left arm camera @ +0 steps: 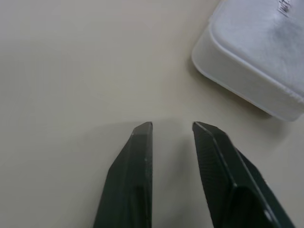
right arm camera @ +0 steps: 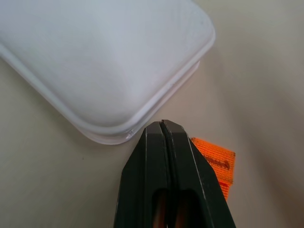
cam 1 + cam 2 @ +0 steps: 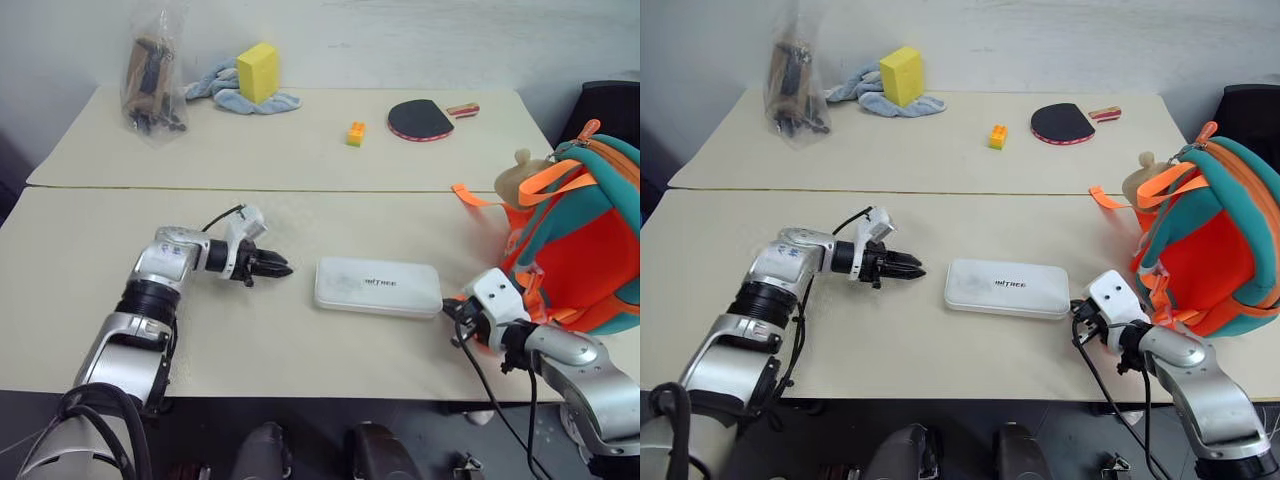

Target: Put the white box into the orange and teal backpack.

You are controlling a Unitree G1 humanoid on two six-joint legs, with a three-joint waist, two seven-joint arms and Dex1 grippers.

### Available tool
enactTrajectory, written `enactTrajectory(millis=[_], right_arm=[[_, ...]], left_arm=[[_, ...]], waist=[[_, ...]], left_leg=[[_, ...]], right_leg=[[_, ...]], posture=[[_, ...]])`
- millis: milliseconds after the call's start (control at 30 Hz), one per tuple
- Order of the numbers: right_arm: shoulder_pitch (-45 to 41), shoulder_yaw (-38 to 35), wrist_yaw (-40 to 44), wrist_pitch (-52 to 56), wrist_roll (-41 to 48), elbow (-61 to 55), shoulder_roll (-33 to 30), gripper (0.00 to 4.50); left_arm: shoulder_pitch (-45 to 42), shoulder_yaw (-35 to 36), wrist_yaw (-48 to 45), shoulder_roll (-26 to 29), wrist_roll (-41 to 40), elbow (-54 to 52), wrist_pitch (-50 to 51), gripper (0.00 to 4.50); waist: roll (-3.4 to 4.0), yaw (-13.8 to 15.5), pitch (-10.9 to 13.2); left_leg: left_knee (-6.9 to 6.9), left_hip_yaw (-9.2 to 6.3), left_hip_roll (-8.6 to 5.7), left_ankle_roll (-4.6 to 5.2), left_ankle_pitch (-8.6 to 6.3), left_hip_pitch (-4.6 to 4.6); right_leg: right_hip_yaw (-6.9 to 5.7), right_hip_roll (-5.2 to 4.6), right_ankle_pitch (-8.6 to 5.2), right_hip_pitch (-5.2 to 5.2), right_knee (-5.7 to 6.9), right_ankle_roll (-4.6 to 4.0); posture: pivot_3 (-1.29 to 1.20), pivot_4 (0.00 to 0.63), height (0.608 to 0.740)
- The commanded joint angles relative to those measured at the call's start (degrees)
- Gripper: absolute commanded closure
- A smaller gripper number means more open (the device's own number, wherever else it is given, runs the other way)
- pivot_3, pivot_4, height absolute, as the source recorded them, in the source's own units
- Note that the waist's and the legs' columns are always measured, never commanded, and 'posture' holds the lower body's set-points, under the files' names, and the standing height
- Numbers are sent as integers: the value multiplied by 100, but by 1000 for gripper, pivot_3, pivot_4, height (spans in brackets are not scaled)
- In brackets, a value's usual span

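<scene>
On the near table (image 3: 90, 300) the white box (image 3: 378, 286) lies flat between both grippers. Left gripper (image 1: 172, 126) hovers just beside its left end, fingers parted around nothing. Right gripper (image 2: 162, 124) sits clenched at the box's right corner, pressed together above an orange strap end (image 2: 216, 162). Backpack (image 3: 585, 235) stands upright at the right edge, apart from the box.
</scene>
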Motion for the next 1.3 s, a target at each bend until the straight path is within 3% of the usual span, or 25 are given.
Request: enactTrajectory(millis=[33,233,433,667,933,1033,1300], right_arm=[[-184,55,-12,-197,-174,92,8,4500],[-415,214,22,-301,-330,334,52,4500],[-571,323,24,-347,-435,443,147,4500],[-557,326,15,-329,-501,379,246,4500],[-396,240,-58,-319,-524,295,316,4500],[-326,227,-112,-329,-537,262,373,4500],[-250,221,-275,-427,-604,172,522,4500]], left_arm=[[-239,8,-168,16,-223,246,1396,1779],[-427,-230,-226,-128,-457,214,2843,14],[-474,-149,214,-789,-746,111,3729,14],[-629,35,1041,-1688,-679,450,3691,14],[-1027,541,1286,-1920,-787,1031,3601,14],[-1103,623,1099,-1837,-906,1045,3604,595],[-1067,499,693,-1689,-1183,710,3741,2883]], waist=[[0,-1,0],[0,-6,0],[-1,32,-2],[1,166,-4],[1,183,-5],[1,157,-5],[-1,138,-4]], left_leg=[[0,0,0,0,0,0],[-2,0,0,-2,1,1],[2,-6,-8,-2,1,7],[17,-45,-16,2,-3,24],[26,-91,-25,2,-3,15],[23,-96,-24,-2,-1,12],[12,-98,-18,-19,10,-2]], right_leg=[[0,0,0,0,1,0],[0,-1,-1,-2,2,-2],[-5,-12,-1,8,4,-1],[-47,-22,-1,65,-21,-1],[-96,-29,-1,88,-37,-1],[-101,-28,-1,85,-40,-1],[-105,-22,-1,69,-45,-1]], posture=[[0,150,740],[0,150,740],[0,150,740],[0,150,740],[0,150,740],[0,150,740],[0,150,740]])
